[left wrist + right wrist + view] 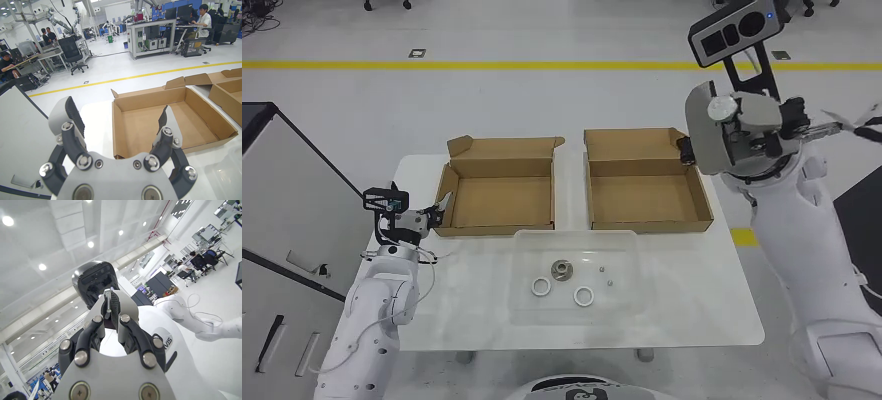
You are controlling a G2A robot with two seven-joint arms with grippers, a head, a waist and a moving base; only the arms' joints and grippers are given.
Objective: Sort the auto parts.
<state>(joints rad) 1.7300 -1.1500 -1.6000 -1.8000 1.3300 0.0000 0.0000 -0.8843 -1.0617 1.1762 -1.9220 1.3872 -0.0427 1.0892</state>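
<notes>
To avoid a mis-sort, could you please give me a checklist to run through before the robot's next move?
1. Silver threaded bolt held: ok, the right tool is shut on it.
2. Right tool aimed at a box: not ok, it points upward, away from the white table.
3. Left brown cardboard box and right brown cardboard box open and empty: ok.
4. Left tool out of the way: ok, open, beside the left box.
5. Which box takes bolts: cannot tell.
</notes>
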